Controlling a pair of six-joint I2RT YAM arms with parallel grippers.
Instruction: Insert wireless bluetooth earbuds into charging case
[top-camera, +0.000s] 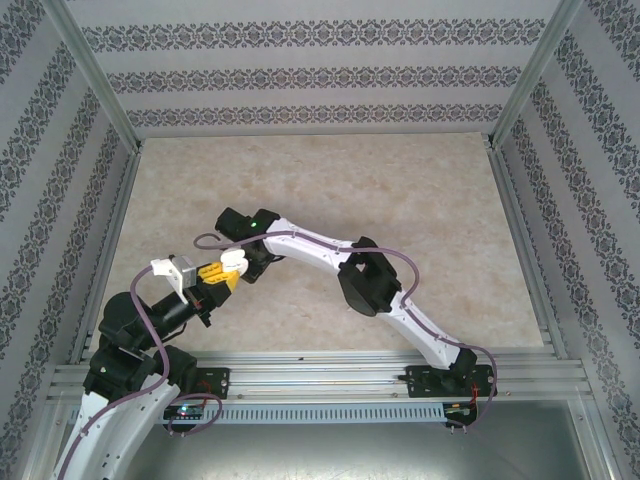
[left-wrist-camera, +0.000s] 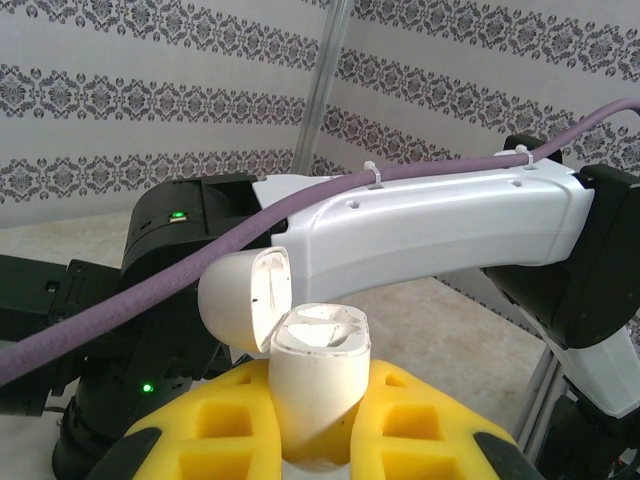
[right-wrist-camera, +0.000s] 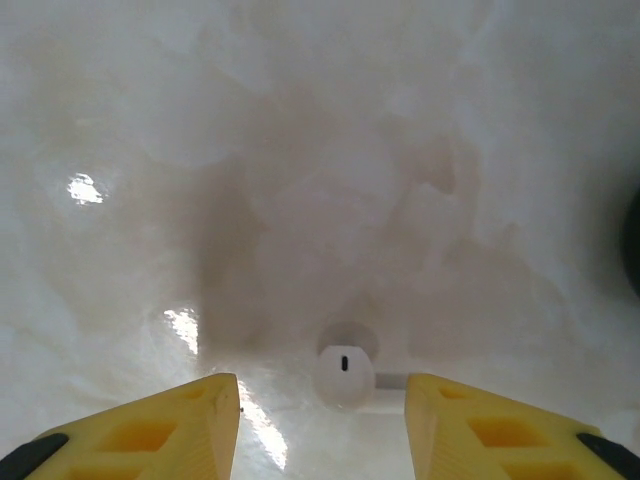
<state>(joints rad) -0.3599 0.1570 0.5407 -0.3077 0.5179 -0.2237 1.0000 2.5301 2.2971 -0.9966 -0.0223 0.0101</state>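
My left gripper (left-wrist-camera: 320, 385) is shut on the white charging case (left-wrist-camera: 312, 400) and holds it upright between yellow fingers (left-wrist-camera: 215, 425). The case lid (left-wrist-camera: 243, 300) is swung open to the left. Its sockets look white inside, and I cannot tell whether anything sits in them. From above, the case (top-camera: 233, 262) shows at the left gripper (top-camera: 218, 274), just in front of the right wrist (top-camera: 240, 225). My right gripper (right-wrist-camera: 320, 385) is open, pointing down at the table. One white earbud (right-wrist-camera: 344, 374) lies between its fingertips, untouched, stem pointing right.
The right arm's white link (left-wrist-camera: 430, 230) and purple cable (left-wrist-camera: 200, 260) cross close behind the case. The beige marble tabletop (top-camera: 400, 190) stretches away behind both arms. Patterned walls and metal frame rails (top-camera: 110, 240) enclose the table.
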